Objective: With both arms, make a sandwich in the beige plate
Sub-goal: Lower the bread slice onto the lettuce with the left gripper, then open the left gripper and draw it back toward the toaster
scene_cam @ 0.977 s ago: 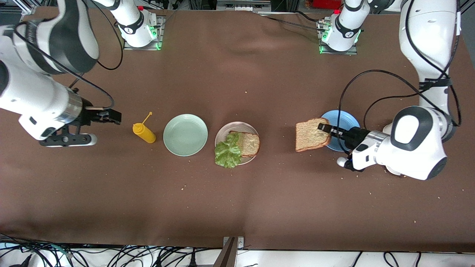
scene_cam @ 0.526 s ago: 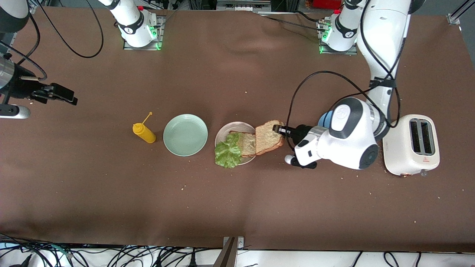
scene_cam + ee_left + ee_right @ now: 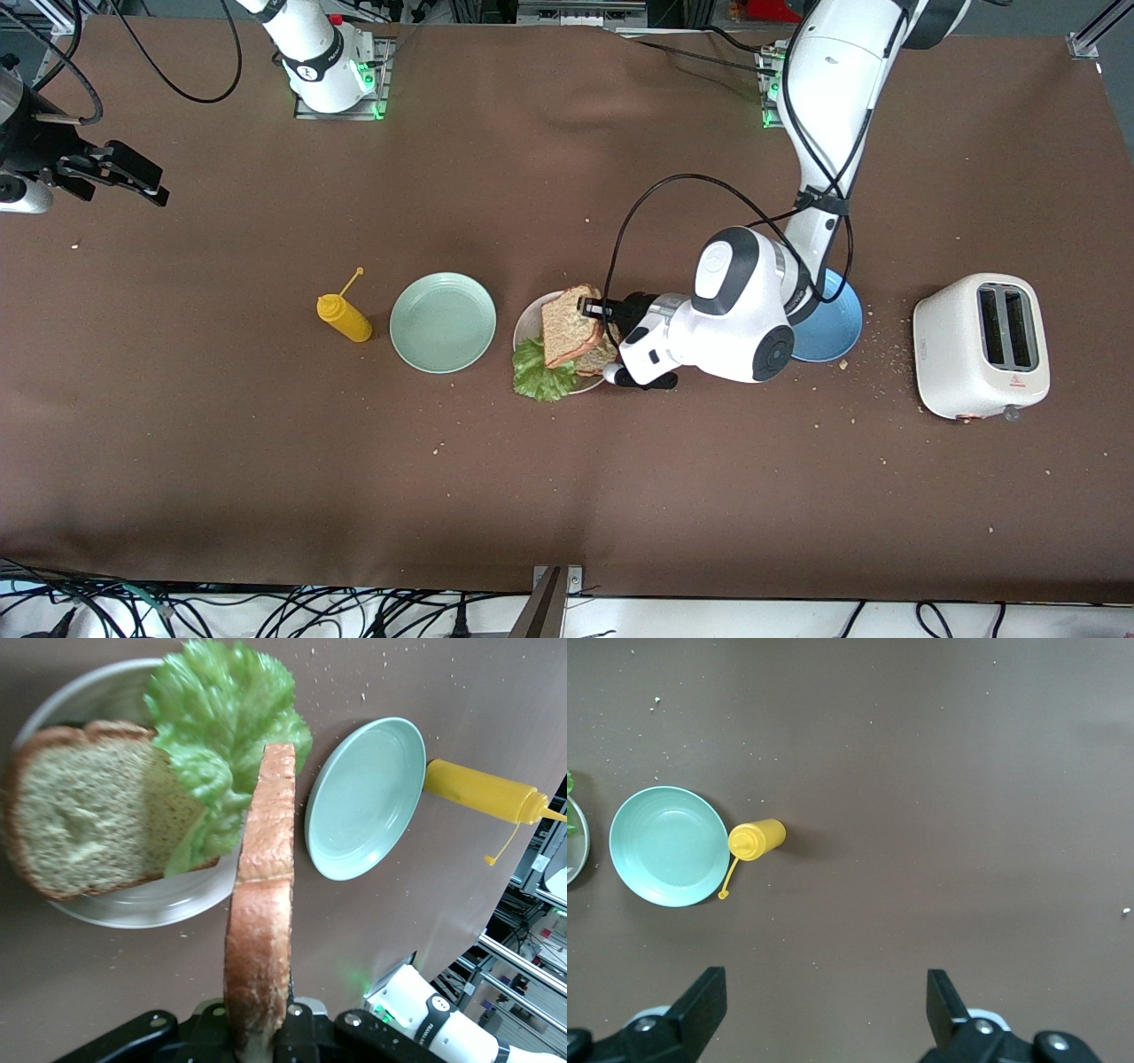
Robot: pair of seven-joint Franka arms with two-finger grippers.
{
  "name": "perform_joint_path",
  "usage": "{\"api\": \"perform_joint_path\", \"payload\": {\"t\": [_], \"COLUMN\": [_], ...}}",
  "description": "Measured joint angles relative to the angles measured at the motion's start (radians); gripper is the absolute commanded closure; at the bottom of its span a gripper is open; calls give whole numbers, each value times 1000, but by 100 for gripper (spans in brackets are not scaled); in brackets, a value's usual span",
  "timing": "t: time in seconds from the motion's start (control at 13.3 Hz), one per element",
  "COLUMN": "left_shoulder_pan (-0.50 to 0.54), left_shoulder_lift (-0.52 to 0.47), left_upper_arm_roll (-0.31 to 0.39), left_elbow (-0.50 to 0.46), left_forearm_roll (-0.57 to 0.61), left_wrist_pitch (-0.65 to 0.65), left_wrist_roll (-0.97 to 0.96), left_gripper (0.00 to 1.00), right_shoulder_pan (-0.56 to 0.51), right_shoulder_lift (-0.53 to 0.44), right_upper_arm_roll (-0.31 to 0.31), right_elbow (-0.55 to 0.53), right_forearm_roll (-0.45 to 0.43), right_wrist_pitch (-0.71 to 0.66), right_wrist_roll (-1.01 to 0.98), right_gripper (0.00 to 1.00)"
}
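Note:
The beige plate [image 3: 528, 324] [image 3: 133, 908] holds one brown bread slice [image 3: 80, 806] lying flat, with a ruffled green lettuce leaf [image 3: 540, 377] [image 3: 217, 726] on it and hanging over the rim. My left gripper [image 3: 592, 308] [image 3: 261, 1041] is shut on the crust edge of a second bread slice [image 3: 570, 328] [image 3: 263, 921]. That slice hangs tilted over the plate, above the lettuce and the lower slice. My right gripper [image 3: 133, 182] [image 3: 824, 992] waits open and empty over the table's edge at the right arm's end.
A mint-green plate [image 3: 443, 322] [image 3: 669, 846] lies beside the beige plate, with a yellow squeeze bottle [image 3: 345, 319] [image 3: 757, 837] past it toward the right arm's end. A blue plate [image 3: 842, 319] and a white toaster [image 3: 982, 346] sit toward the left arm's end. Crumbs dot the cloth.
My left arm has carried the bread slice from beside the blue plate to over the beige plate. My right arm has drawn back toward its end of the table.

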Motion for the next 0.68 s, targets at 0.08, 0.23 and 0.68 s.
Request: {"api": "perform_joint_path", "payload": {"t": [0.08,0.23,0.68], "left_shoulder_pan": [-8,-19,-26], "left_shoulder_lift": [8,18,64], "left_upper_arm_roll": [0,0,8], "left_elbow": [0,0,-1], "left_forearm_roll": [-26,-44,-44], "left_wrist_pitch": [11,45,87], "left_wrist_roll": [-4,-4,-17], "left_gripper": [100,95,12], "right_shoulder_pan": [2,1,-8], "right_shoulder_lift": [-2,5,51], "right_upper_arm_roll": [6,10,-40], "right_elbow": [0,-1,43], "right_forearm_roll": [-4,-14,5], "right_wrist_pitch": [-2,-4,-36], "right_wrist_roll": [0,0,-40], "right_gripper": [0,0,0]}}
